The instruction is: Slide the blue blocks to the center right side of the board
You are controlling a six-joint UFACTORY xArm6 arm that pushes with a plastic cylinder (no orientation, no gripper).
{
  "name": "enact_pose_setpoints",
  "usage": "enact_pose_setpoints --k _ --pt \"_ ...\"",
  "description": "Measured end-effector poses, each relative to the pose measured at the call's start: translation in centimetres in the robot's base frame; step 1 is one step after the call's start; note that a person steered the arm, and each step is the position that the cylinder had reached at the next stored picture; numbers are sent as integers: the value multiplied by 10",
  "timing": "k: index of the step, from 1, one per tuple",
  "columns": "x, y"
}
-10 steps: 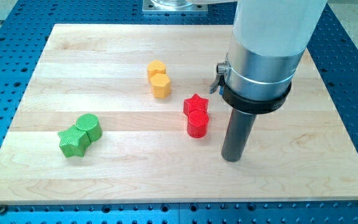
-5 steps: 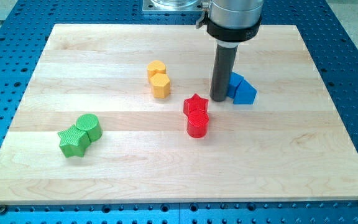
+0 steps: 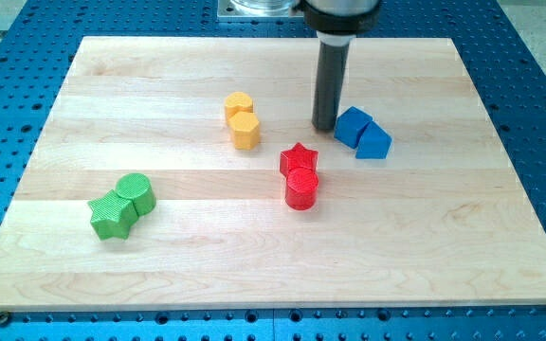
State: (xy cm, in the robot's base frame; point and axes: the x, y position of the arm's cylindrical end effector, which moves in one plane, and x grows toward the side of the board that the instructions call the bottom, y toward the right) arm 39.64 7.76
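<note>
My tip [image 3: 324, 128] is down on the wooden board [image 3: 159, 265], just beside the blue pair, at their 9 to 10 o'clock. Gap to the nearest blue block looks tiny; can't tell if it is touching. No jaws on this rig (plain dark rod [image 3: 329, 80], nothing held).

Blue pair sits right of board centre, roughly 2 o'clock from the middle:
- blue cube-like block [image 3: 353, 126], turned so a corner faces the view's bottom
- blue wedge-shaped block [image 3: 374, 142] touching it at its 4 o'clock (exact shape is hard to make out)
Both are well short of the board's right edge.

Other blocks:
- red star [image 3: 299, 157] with red cylinder [image 3: 300, 188] touching it at 6 o'clock. This pair lies at 7 o'clock from my tip, near but apart from the blue blocks.
- two yellow blocks stacked along the view's vertical, touching: upper yellow block [image 3: 239, 104] and lower yellow hexagon [image 3: 245, 131]. They are at 9 o'clock from my tip, near.
- green star [image 3: 111, 214] with green cylinder [image 3: 136, 193] touching at its 1 o'clock, out at 8 o'clock from board centre, well apart from everything else.

Board rests on a blue perforated table [image 3: 538, 85]. Rod's upper collar is cut off by the view's top.
</note>
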Motion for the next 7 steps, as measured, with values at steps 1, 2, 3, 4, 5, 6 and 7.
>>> enact_pose_setpoints --k 1,2,3,4,5,6,7 --pt "45 12" --pt "49 22" --pt "49 28" --pt "49 12" --pt "41 -5" --pt "3 -4" --pt "-36 11"
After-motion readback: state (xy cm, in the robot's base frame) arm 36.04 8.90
